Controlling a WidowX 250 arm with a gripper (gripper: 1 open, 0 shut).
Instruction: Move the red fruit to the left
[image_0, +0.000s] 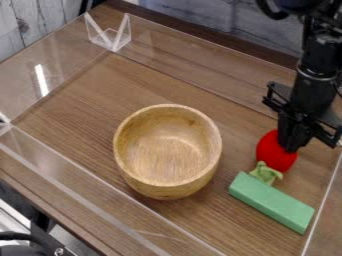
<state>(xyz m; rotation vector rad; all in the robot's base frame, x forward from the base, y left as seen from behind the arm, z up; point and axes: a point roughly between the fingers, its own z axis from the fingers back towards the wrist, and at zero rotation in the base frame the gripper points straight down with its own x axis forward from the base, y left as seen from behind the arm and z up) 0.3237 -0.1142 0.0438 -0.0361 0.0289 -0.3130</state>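
Gripper (294, 138) pinches the red fruit (277, 156) near its top; shallow bite, may slip on lift. Wooden bowl (160, 178) left of it blocks a low carry.

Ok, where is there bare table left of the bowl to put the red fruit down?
Bare table runs left of the wooden bowl up to the clear wall, and a wide strip lies behind the bowl toward the clear stand. The right is crowded: gripper, red fruit and green block sit close together.
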